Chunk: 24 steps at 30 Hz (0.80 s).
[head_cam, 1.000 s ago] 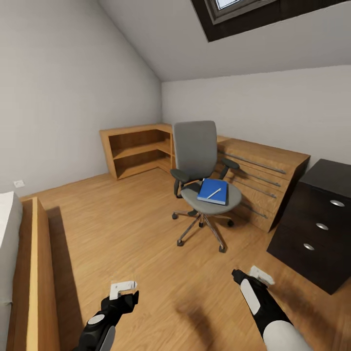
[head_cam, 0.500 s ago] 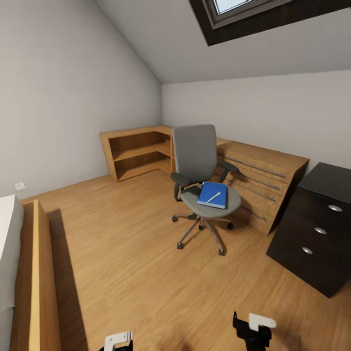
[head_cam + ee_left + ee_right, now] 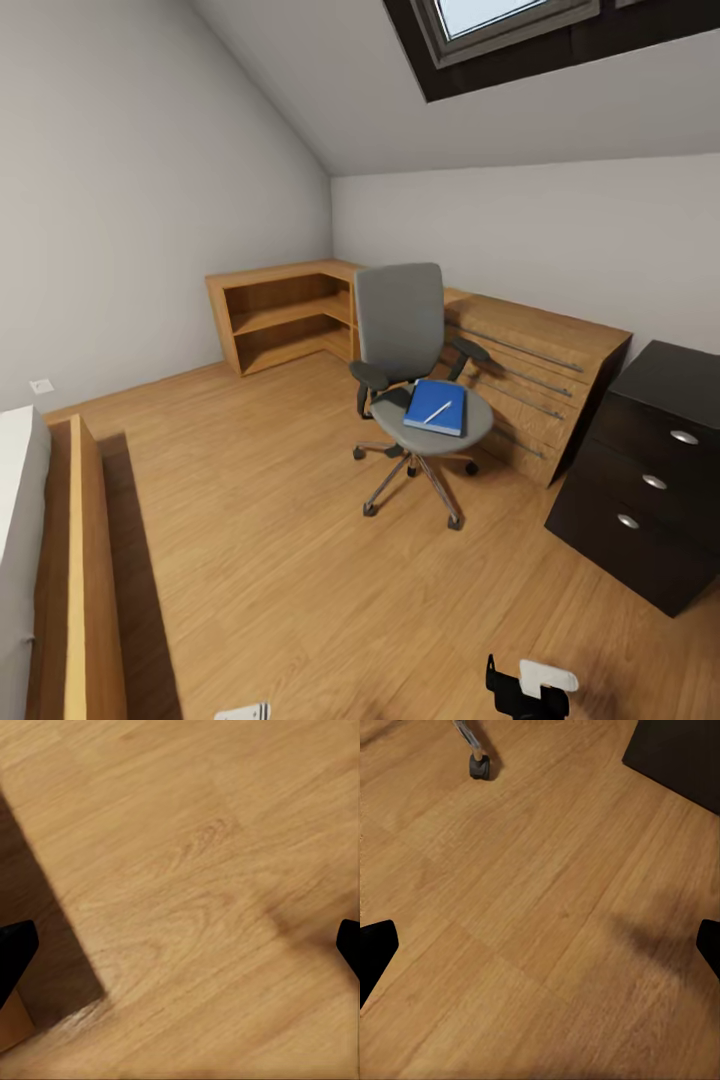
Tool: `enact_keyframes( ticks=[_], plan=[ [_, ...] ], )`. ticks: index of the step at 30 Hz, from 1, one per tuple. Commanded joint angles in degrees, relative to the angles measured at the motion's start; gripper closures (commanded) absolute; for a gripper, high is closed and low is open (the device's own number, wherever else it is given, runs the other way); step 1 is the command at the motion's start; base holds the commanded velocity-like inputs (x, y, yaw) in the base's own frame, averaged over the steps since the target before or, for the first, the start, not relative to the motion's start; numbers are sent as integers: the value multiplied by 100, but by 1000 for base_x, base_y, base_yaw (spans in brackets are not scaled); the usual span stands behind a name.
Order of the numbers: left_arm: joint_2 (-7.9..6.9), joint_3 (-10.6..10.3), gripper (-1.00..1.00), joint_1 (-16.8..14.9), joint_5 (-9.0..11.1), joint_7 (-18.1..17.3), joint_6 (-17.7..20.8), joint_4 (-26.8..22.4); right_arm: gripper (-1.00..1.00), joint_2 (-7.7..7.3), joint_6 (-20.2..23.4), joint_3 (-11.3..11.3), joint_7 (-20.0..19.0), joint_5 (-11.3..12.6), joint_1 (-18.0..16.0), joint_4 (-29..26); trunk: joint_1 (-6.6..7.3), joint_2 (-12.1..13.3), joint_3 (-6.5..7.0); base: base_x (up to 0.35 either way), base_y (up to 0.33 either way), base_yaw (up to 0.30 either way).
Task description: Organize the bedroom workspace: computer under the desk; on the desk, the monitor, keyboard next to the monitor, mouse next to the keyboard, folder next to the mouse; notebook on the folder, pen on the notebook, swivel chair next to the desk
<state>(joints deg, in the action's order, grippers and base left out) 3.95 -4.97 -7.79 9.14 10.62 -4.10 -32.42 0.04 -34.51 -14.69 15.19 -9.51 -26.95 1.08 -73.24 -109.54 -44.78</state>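
Standing on the wood floor [image 3: 260,560] mid-room, the swivel chair [image 3: 412,380] carries the folder [image 3: 436,406] flat on its seat, with the pen [image 3: 437,412] lying on top. The counter [image 3: 645,470] with dark drawers stands to the chair's right, apart from it. Left gripper [image 3: 180,952] and right gripper [image 3: 540,952] both hang over bare floor, fingers spread wide, holding nothing.

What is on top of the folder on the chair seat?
A white pen lies diagonally on the blue folder, on the chair seat. Whether a notebook lies between them cannot be told.
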Motion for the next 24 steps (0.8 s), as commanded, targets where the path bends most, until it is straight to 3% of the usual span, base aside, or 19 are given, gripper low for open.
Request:
enact_keyframes(
  ticks=[1,8,19,24],
  plan=[
    [-5,-45,-100,-3,59,44,-24,6,-100,3,-17,-34,37,-59,-5,12,23,39,14,0,0,0],
    [-24,-33,-100,-3,75,44,7,27,-100,51,-23,-35,37,-54,-4,15,177,320,139,0,0,-97],
    [-4,-38,-100,-3,67,36,-7,346,-100,83,-29,-43,37,-54,-4,15,419,761,337,0,0,-276],
    [87,-42,-100,-3,62,29,-14,516,-100,70,-29,-43,37,-55,-4,9,529,962,426,0,0,-297]
  ],
)
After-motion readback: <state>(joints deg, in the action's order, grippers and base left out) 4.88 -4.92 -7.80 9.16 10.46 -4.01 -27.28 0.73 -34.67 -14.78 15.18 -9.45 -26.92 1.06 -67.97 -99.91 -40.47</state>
